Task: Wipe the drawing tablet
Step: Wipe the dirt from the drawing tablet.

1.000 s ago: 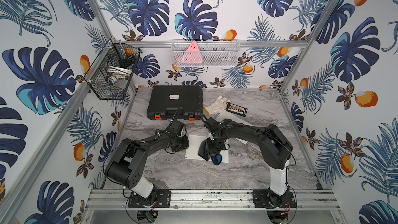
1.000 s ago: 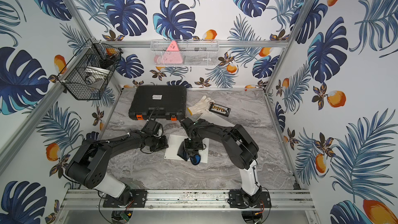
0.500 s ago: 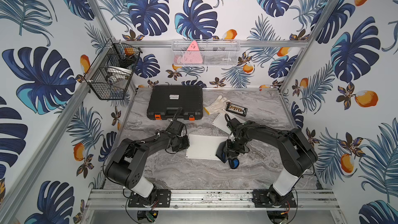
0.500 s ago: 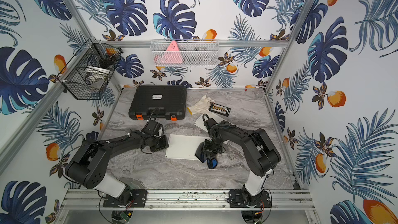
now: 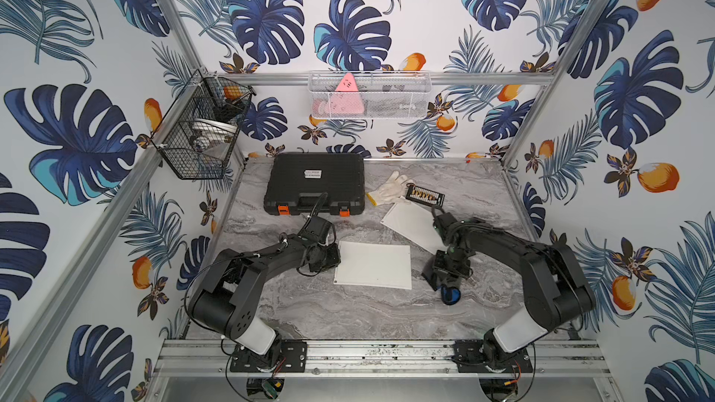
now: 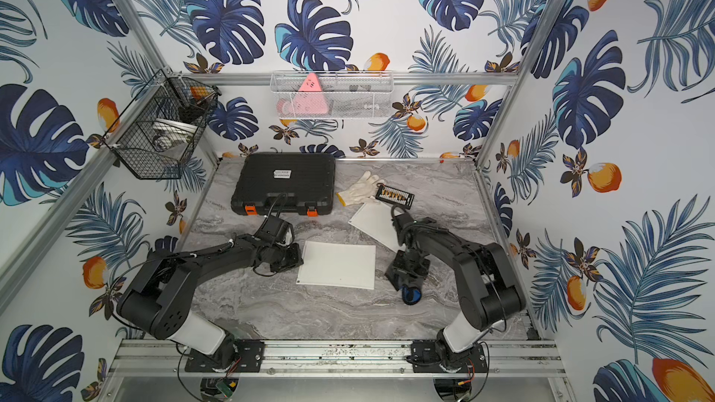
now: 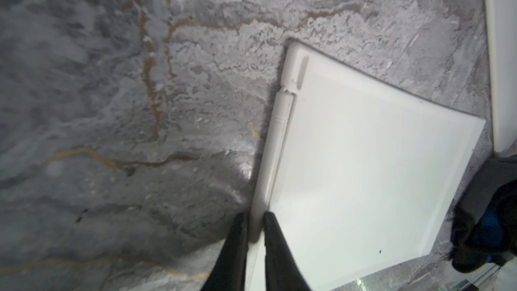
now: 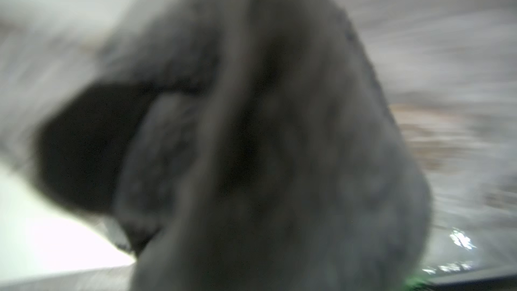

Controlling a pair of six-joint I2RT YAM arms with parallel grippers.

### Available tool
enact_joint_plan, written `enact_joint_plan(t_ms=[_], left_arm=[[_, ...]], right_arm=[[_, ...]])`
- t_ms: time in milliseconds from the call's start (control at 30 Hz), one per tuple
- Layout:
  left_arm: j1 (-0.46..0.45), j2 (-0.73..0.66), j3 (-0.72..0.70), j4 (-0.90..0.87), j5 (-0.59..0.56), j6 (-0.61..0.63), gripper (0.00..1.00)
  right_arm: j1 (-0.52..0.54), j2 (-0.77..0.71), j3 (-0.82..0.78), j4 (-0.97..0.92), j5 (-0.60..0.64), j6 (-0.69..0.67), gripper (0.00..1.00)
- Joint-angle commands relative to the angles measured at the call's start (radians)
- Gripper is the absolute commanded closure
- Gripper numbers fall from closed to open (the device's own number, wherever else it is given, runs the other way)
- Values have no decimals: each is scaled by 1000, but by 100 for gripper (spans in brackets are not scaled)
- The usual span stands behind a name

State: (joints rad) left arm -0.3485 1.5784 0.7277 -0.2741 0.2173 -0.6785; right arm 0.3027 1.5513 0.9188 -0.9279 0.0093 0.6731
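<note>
White plastic fills the narrow gap of my left gripper (image 7: 254, 215): the jaws are almost closed, one finger on each side of the thin rail that runs along the left edge of the drawing tablet (image 7: 363, 177). In both top views the drawing tablet (image 5: 373, 264) lies flat in the middle of the grey marble table (image 5: 348, 315), with its long sides running left to right and my left gripper (image 5: 333, 259) at its left edge.

My right gripper (image 5: 445, 276) points down at the table just right of the tablet and does not touch it. A dark grey cloth (image 5: 450, 295) with a blue patch is bunched at its tip, on the marble. In the right wrist view the cloth (image 8: 279, 135) is a blur that hides the fingers. The jaws are closed tight on it.

A second white board (image 5: 410, 222) lies at an angle beyond the tablet, to the far right. Farther back are a black case (image 5: 315, 183) on the left, a glove (image 5: 387, 189) to its right, and a bit holder (image 5: 425, 196) touching the glove.
</note>
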Motion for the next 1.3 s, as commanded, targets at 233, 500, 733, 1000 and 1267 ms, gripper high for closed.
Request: enact_joint_plan(t_ms=[233,500,733,1000,1267], left_arm=[[0,38,-37,-283,-165,-8,83],[-1,29,-43,-284,-165,-7,83],[0,28,-49,-285,-171,-8,83],[1,32,-42,-293,-183,-8,83],[0,33,-42,-294,-184,-3,84]], right_arm=[[277,-55,142,111,-76,106,100],[512,254,344,414,-362,196,100],[519,432,396,452,-466,277,100],[317,283,222,153,-156,196,100],[59,-49,6,-13,125,159,100]])
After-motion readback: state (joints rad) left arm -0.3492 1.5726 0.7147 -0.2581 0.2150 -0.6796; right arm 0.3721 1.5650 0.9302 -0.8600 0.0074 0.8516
